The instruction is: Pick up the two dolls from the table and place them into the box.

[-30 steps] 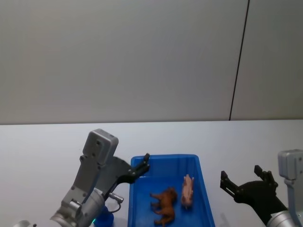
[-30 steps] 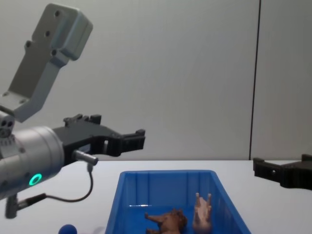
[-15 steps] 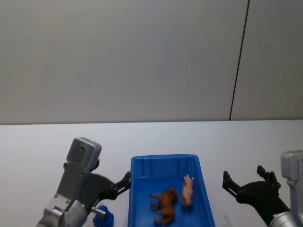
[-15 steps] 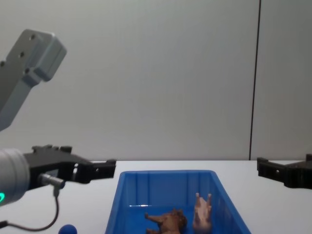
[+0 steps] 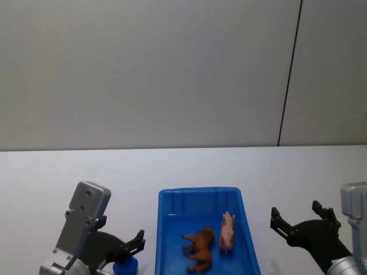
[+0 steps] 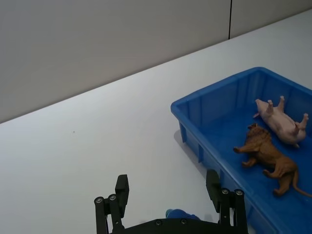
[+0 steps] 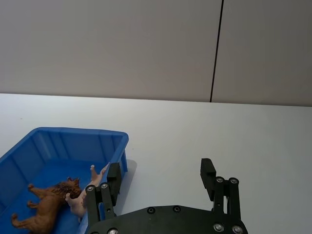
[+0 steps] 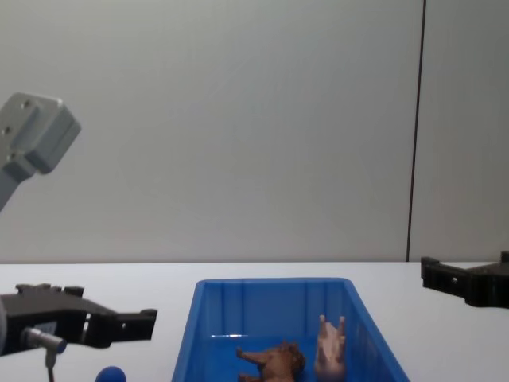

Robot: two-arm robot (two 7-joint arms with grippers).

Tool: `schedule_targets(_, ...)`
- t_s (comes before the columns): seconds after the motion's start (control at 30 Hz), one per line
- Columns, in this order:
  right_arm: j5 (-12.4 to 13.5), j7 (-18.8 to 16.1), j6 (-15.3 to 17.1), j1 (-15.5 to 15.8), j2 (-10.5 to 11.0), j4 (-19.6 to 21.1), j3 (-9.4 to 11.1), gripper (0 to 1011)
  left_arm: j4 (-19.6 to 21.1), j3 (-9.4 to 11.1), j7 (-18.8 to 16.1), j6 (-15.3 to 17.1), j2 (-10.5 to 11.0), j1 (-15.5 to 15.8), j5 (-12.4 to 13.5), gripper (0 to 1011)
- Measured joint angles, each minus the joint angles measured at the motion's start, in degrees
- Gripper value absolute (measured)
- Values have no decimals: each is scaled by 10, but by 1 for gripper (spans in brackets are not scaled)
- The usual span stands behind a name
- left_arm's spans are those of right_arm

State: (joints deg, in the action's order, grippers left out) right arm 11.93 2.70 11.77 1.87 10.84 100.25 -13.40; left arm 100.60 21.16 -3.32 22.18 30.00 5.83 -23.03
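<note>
Dropping away from the box [image 5: 198, 191] rim, the left end effector [image 6: 167, 181] is now hanging low beside its left wall, spread and empty, over a small blue ball [image 5: 125, 265]. The right end effector [image 7: 161, 174] is hovering spread and empty opposite. The lion doll [image 5: 199, 248] and pig doll [image 5: 227, 231] are lying inside the box, so placing is looking finished, with probably only parking both arms remaining.

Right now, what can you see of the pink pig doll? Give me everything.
The pink pig doll is a small, pale pink four-legged toy, smooth and plastic-looking. It lies off its feet on the floor of the blue box, legs sticking up, right of the box's middle. The brown lion doll lies close on its left; I cannot tell whether they touch. Nothing grips it.
</note>
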Motion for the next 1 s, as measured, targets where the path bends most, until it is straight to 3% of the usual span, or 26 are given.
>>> schedule_targets(0.67, 0, 1, 0, 1, 0, 1, 0, 1001, -22, -3, 29, 17, 4, -16, -15, 1001)
schedule_targets(0.8, 0, 1, 0, 1, 0, 1, 0, 1001, -29, -1, 35, 18, 2, -16, -13, 940)
schedule_targets(1.0, 0, 1, 0, 1, 0, 1, 0, 1001, -43, 0, 45, 18, -4, -13, -6, 758)
